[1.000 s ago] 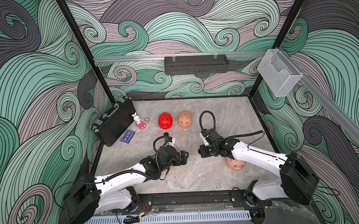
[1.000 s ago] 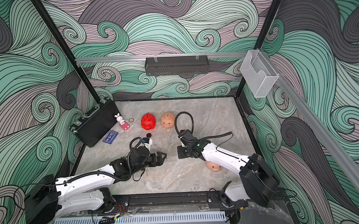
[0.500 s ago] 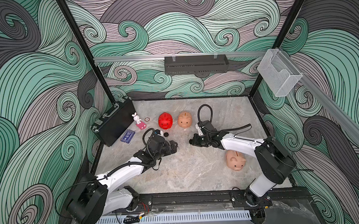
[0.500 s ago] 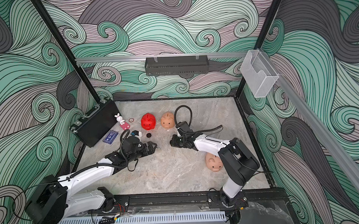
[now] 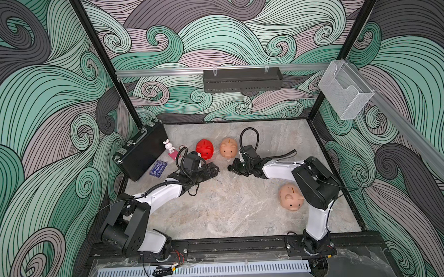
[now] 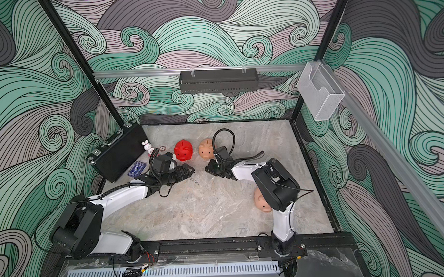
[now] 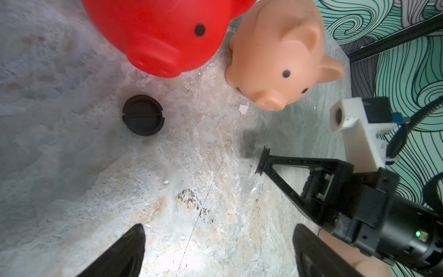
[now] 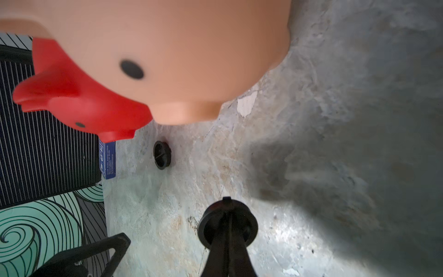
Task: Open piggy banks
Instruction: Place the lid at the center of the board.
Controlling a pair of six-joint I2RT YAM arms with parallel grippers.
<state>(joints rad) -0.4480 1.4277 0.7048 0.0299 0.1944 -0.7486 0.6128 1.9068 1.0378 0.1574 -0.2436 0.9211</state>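
Note:
A red piggy bank (image 5: pixel 204 149) (image 6: pixel 183 149) (image 7: pixel 153 31) and a peach one (image 5: pixel 228 148) (image 6: pixel 206 148) (image 7: pixel 275 57) stand side by side at the back. Another peach piggy bank (image 5: pixel 292 200) (image 6: pixel 259 203) lies near the right arm's elbow. My right gripper (image 5: pixel 229 167) (image 6: pixel 206 168) (image 8: pixel 227 213) is shut on a black round plug (image 8: pixel 227 225) (image 7: pixel 263 160), just above the table in front of the back peach pig. Facing it, my left gripper (image 5: pixel 215 167) (image 6: pixel 191 168) (image 7: pixel 219 239) is open and empty. A loose black plug (image 7: pixel 143 115) (image 8: pixel 162 154) lies before the red pig.
A black case (image 5: pixel 141 150) leans at the back left, with a white rabbit figurine (image 5: pixel 168 146) and a blue card (image 5: pixel 158 169) beside it. A black tray (image 5: pixel 241 79) hangs on the back rail. A clear holder (image 5: pixel 345 95) is fixed on the right rail.
Both grippers have moved toward the back, close to the red and peach pigs. The right arm has swung off the near peach pig, which now shows in full.

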